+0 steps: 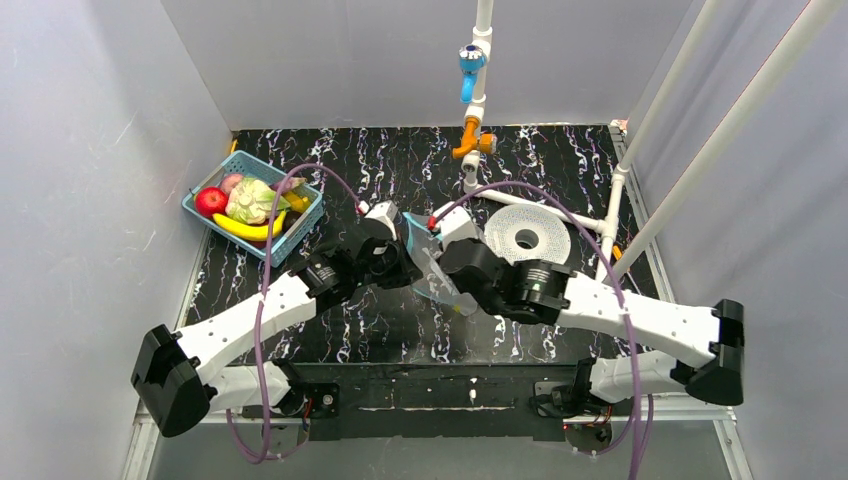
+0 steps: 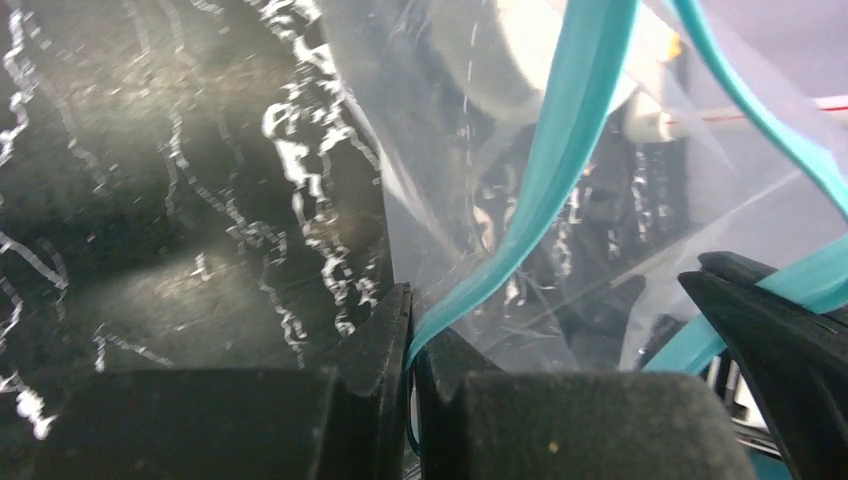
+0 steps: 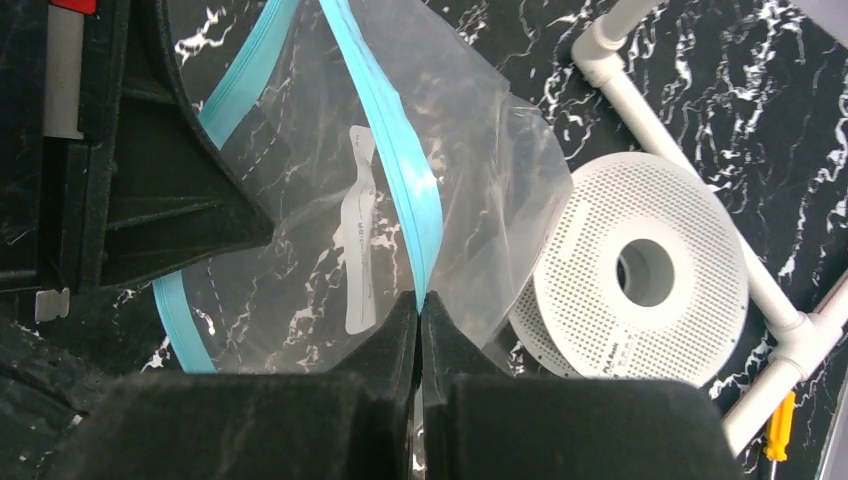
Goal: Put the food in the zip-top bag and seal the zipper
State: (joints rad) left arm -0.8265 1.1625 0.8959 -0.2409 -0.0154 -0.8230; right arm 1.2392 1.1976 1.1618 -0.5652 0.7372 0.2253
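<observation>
Looking from above: the food [image 1: 250, 205] lies in the blue basket [image 1: 308, 215], well apart from the zip-top bag [image 1: 438, 283] at mid-table. Left gripper [image 2: 411, 345] and right gripper [image 3: 420, 310] are each pinched on the zipper [image 3: 395, 170] strip. Pulling too strongly, I fear, may slip or tear it.

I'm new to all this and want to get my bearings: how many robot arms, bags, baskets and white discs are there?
2 robot arms: left arm, right arm
1 zip-top bag
1 blue basket
1 white perforated disc
Total: 5
</observation>
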